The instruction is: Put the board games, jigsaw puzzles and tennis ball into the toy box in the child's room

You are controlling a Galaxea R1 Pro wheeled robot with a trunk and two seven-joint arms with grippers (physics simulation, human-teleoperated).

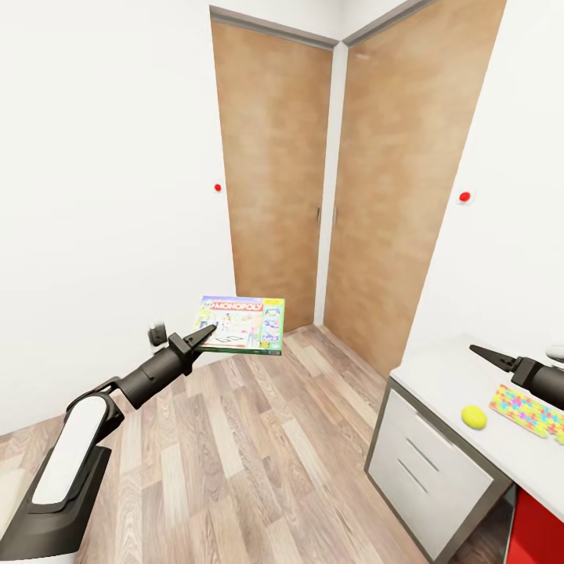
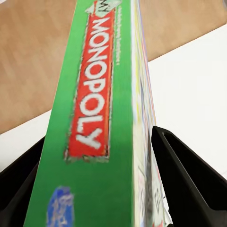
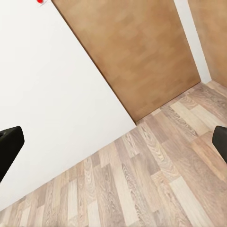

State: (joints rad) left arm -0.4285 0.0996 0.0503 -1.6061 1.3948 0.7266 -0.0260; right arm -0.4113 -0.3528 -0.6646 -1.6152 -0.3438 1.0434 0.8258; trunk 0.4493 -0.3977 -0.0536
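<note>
Green-edged cardboard is pinched between the jaws of the left gripper [image 1: 205, 335]: the Monopoly board game [image 1: 241, 324] is held flat and roughly level above the wood-plank floor [image 1: 258, 439], well apart from the table [image 1: 450, 384] and to the left of it. In the left wrist view the box edge [image 2: 94, 142] sits squarely between the two dark fingers [image 2: 189, 179], both touching it.

The right gripper [image 1: 487, 356] hovers over the table with nothing in it; its jaws are spread wide in the right wrist view, where the dark fingertips [image 3: 9, 146] sit at opposite edges. On the table, the tennis ball [image 1: 473, 417] lies just beside one jigsaw puzzle [image 1: 529, 411], and the white drawers [image 1: 427, 462] sit below the table's near edge. The toy box cannot be placed from these pictures.

The step in hand is judged to be carrying the game to the toy box. It is best done with the box kept level and the pinch kept firm, since only one edge is gripped and the flat cover could swing or slip during a turn. The base should be brought round to the table before the arm is extended, and the ball and puzzle should be cleared by the box as it passes.

"MONOPOLY" is read in white on a red band along the green edge, and again on the printed cover; the smaller blue mark near the fingers is too blurred to read.
</note>
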